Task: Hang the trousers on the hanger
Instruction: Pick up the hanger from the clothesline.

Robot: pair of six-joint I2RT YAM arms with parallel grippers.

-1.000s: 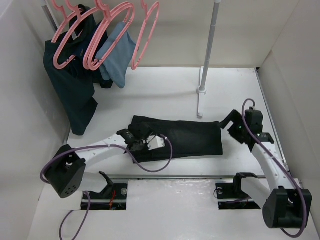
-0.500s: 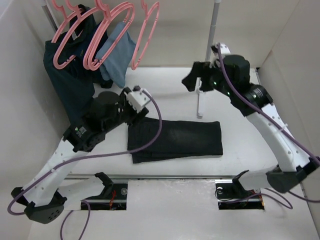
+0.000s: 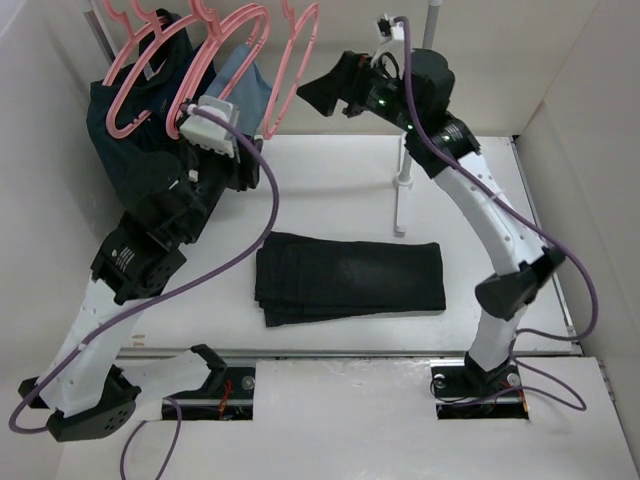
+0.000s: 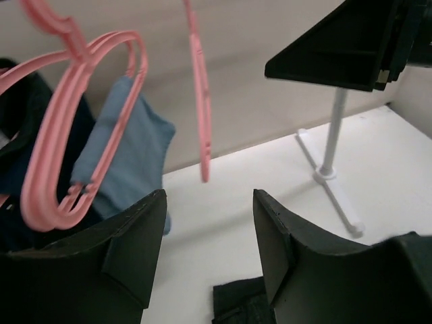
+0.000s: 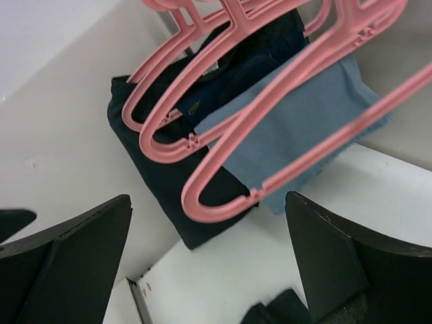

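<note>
The black trousers (image 3: 350, 280) lie folded flat on the white table; a corner shows in the left wrist view (image 4: 243, 304) and the right wrist view (image 5: 283, 312). Several pink hangers hang at the back left. The rightmost hanger (image 3: 292, 65) is bare; it hangs edge-on in the left wrist view (image 4: 199, 101) and just ahead in the right wrist view (image 5: 304, 142). My left gripper (image 3: 243, 160) (image 4: 209, 250) is open and empty, raised below the hangers. My right gripper (image 3: 325, 92) (image 5: 209, 263) is open and empty, raised just right of the bare hanger.
A dark teal-navy garment (image 3: 140, 170) (image 5: 169, 175) and a light blue garment (image 3: 235, 105) (image 4: 128, 148) (image 5: 304, 115) hang on other pink hangers. A white stand pole (image 3: 412, 110) (image 4: 334, 128) with a floor foot rises at the back centre. White walls close both sides.
Both arms have risen from the table up to the hangers at the back. The trousers have stayed folded on the table, free of both grippers.
</note>
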